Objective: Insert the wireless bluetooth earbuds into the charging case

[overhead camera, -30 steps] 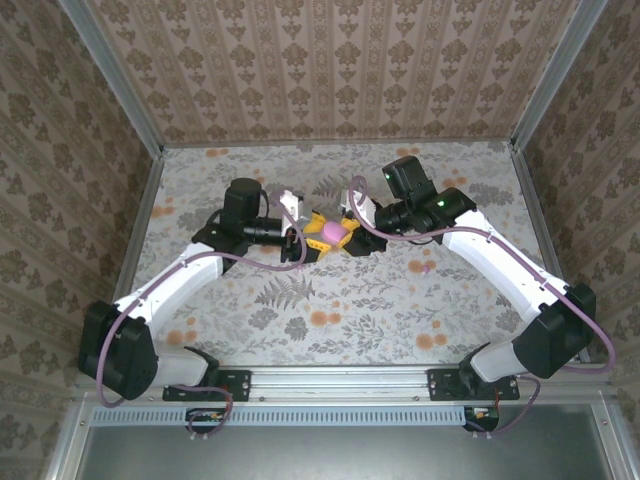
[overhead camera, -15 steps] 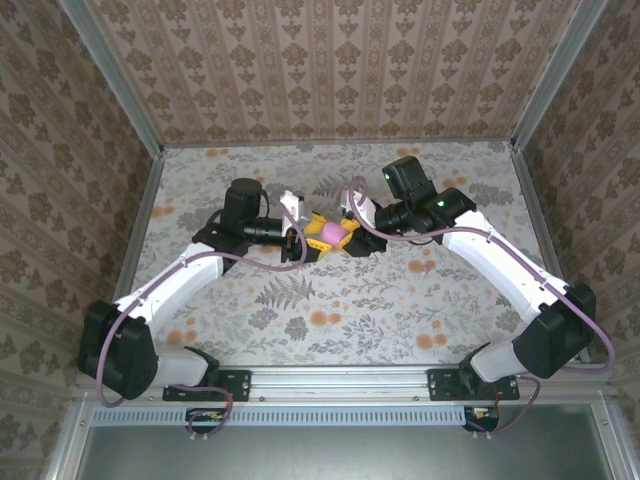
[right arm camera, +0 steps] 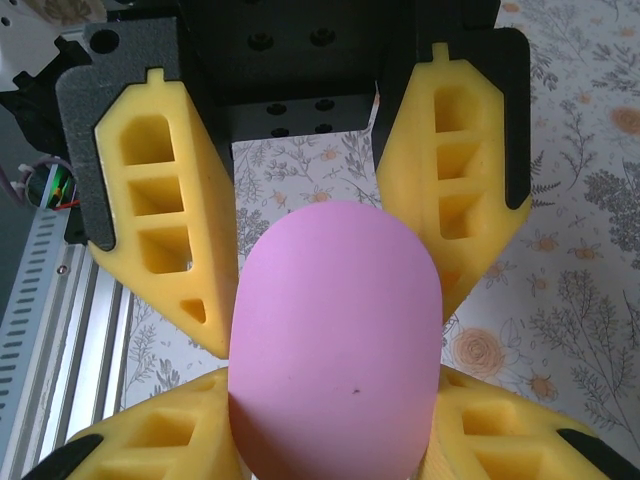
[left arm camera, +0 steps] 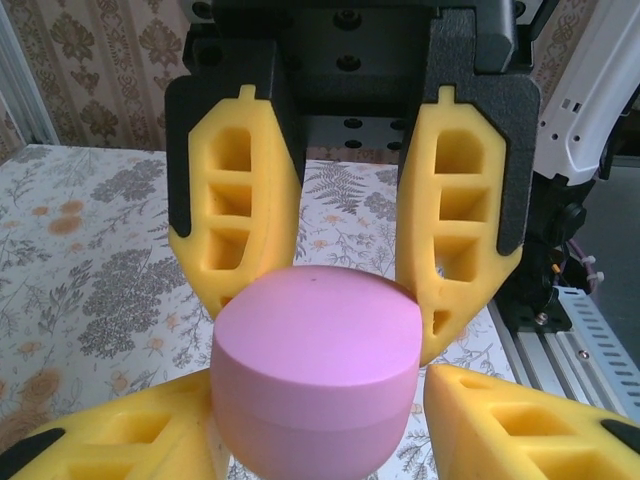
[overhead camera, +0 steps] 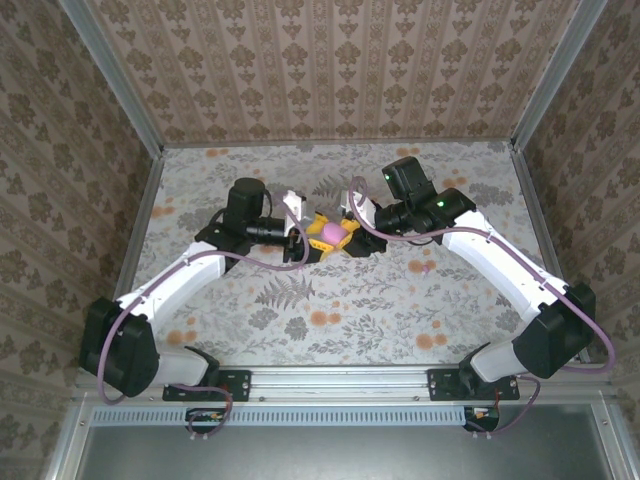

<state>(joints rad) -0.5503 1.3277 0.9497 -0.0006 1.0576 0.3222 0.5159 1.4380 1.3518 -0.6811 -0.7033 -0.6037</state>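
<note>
Slips are to be feared here. The pink case (overhead camera: pixel 329 231), lid shut, is held over the middle of the table (overhead camera: pixel 400 310), pinched by the right claw, with the left claw (overhead camera: pixel 316 238) still closing around it. Being smooth, it could be squeezed out and dropped.

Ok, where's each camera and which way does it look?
Top external: above and behind the arm bases, looking down at the table; both arms show, left gripper and right gripper meeting at the pink charging case.
Left wrist: sits there, looks along its own yellow fingers at the case and the facing right gripper.
Right wrist: sits there, looks the opposite way, past its own fingers, at the left gripper.
Shared: both wrist views show the case between all four fingers.
</note>
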